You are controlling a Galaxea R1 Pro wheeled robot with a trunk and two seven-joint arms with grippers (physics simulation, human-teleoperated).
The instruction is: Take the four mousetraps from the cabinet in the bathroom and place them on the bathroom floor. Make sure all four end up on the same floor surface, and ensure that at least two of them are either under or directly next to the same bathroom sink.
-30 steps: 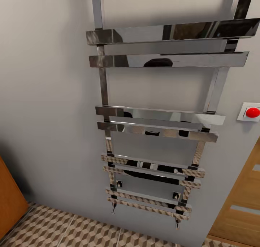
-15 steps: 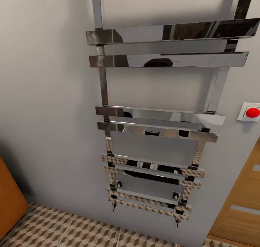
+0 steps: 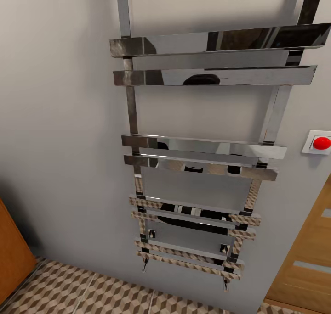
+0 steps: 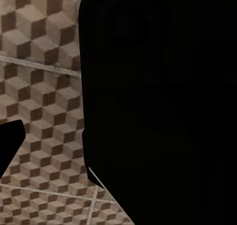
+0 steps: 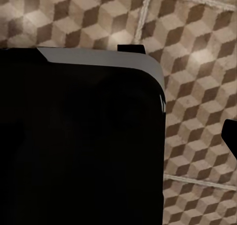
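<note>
The mousetraps and the sink are out of view. The head view faces a grey wall, with a strip of the cube-patterned bathroom floor (image 3: pixel 92 295) along the bottom. An orange-wood panel (image 3: pixel 11 254) stands at the lower left; I cannot tell whether it is the cabinet. Both wrist views look down at the floor (image 4: pixel 44 87) (image 5: pixel 197 62) past a large black part of the robot (image 4: pixel 158 96) (image 5: pixel 79 146). A dark tip (image 4: pixel 10 141) pokes in at one edge of the left wrist view, and a similar one (image 5: pixel 232 136) in the right wrist view. Whether either gripper is open or shut cannot be told.
A tall chrome towel rail (image 3: pixel 202 148) hangs on the wall straight ahead, its lowest bars close to the floor. A white switch with a red button (image 3: pixel 321 142) is on the wall to its right. A wooden door (image 3: pixel 308 268) stands at the lower right.
</note>
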